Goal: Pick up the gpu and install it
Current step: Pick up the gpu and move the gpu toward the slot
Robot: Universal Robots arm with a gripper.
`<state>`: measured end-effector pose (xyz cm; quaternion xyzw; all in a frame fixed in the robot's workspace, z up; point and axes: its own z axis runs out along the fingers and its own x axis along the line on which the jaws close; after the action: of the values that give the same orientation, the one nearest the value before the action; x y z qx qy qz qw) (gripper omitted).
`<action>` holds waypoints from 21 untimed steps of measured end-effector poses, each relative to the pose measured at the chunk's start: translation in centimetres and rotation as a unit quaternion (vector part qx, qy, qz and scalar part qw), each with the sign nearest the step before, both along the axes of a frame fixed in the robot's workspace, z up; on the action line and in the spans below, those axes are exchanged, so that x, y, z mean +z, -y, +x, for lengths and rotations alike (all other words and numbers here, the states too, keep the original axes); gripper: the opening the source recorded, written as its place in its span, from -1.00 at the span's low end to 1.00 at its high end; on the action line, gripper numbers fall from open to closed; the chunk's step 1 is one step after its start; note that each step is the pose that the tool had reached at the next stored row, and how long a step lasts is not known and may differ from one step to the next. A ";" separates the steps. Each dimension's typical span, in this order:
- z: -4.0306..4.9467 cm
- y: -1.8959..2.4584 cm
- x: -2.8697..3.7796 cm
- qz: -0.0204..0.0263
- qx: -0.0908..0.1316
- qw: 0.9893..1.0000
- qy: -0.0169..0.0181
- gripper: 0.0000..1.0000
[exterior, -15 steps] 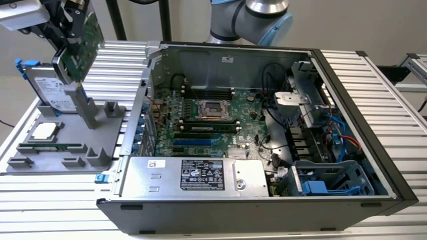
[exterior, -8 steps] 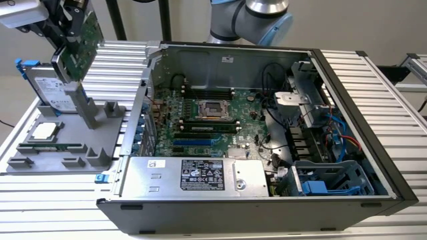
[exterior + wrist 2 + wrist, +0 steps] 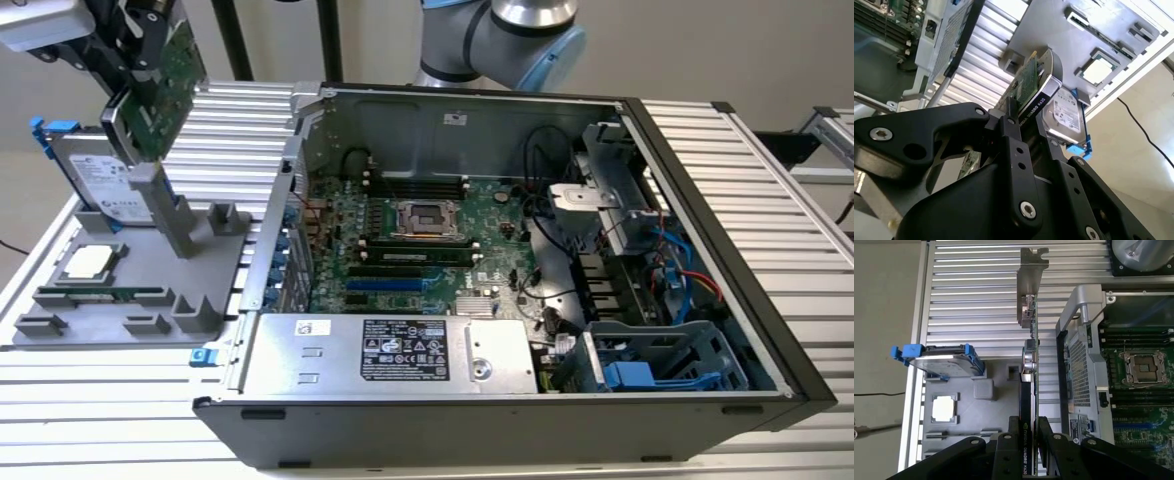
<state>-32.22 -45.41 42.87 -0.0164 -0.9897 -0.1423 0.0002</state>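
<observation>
The gpu (image 3: 163,85) is a green board with a black cooler, and it hangs edge-down at the exterior view's upper left. My gripper (image 3: 134,48) is shut on its upper end. Both wrist views show the black fingers (image 3: 1014,432) clamping the card (image 3: 1027,400) from both faces, and the first shows its silver end bracket (image 3: 1030,270) at the far end. The card (image 3: 1026,85) is over the grey parts holder (image 3: 80,330), beside the open computer case (image 3: 694,150). I cannot tell whether its lower end touches the holder. The motherboard (image 3: 414,240) lies exposed inside the case.
On the grey holder a silver hard drive (image 3: 94,170) in a blue frame stands upright, with a processor chip (image 3: 87,262) and a thin memory stick (image 3: 100,295) in front of it. The case wall (image 3: 1076,340) rises close beside the card. Everything rests on a ribbed aluminium table (image 3: 787,200).
</observation>
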 end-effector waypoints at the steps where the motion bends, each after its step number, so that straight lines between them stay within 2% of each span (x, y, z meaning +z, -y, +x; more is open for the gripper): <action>1: 0.00 0.00 0.03 0.000 0.000 1.000 0.000 -1.00; 8: 0.12 0.00 0.06 0.000 0.000 1.000 0.001 -1.00; 21: 2.70 0.00 0.05 0.000 0.000 1.000 0.000 -1.00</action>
<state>-29.52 -45.42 42.92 -0.0164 -0.9897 -0.1423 -0.0003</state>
